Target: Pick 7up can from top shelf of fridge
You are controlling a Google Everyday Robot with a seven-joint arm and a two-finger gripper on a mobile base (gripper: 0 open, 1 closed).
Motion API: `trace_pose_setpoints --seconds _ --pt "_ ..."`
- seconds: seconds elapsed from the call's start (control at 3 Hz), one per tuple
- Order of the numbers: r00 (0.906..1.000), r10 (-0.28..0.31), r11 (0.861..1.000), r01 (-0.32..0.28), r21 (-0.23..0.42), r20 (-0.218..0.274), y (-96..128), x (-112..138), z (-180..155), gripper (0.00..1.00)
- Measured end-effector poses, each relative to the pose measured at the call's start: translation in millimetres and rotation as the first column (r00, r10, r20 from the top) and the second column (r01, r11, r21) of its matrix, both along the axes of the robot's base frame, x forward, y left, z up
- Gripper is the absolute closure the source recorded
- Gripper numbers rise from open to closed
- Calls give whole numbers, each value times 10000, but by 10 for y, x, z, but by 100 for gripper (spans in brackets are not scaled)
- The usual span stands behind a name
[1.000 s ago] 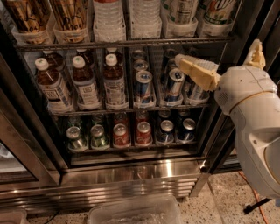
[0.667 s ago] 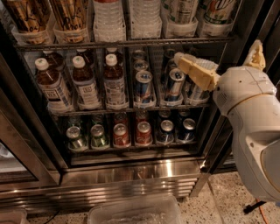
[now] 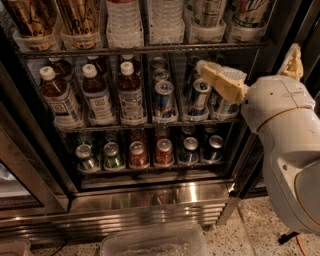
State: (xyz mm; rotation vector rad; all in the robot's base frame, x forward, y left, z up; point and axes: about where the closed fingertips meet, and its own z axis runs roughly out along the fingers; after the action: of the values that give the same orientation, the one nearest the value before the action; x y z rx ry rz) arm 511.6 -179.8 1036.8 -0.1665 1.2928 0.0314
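Note:
The fridge (image 3: 150, 197) stands open in front of me, with a black frame and wire racks. The top shelf (image 3: 150, 50) carries clear trays of bottles and cans. The 7up can (image 3: 248, 11), silver-white with green slanted lettering, stands at its far right, and only its lower part is in view. My gripper (image 3: 216, 76), cream-coloured on a white arm, reaches in from the right. It is below the top shelf, level with the middle rack, in front of the blue-and-silver cans (image 3: 199, 95).
Brown drink bottles (image 3: 95, 95) fill the middle rack's left side. Small green cans (image 3: 112, 156) and red cans (image 3: 162, 151) line the bottom rack. A clear plastic bin (image 3: 152, 242) sits on the speckled floor below. The door frame (image 3: 35, 155) is at the left.

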Motion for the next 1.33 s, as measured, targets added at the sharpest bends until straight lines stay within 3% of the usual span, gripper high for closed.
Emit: trace_pose_setpoints --seconds 1.0,1.33 --pt "9989 -283 9991 295 308 -372 -169 69 -73 0" --pt "9989 -283 9991 295 308 -371 -168 69 -73 18"
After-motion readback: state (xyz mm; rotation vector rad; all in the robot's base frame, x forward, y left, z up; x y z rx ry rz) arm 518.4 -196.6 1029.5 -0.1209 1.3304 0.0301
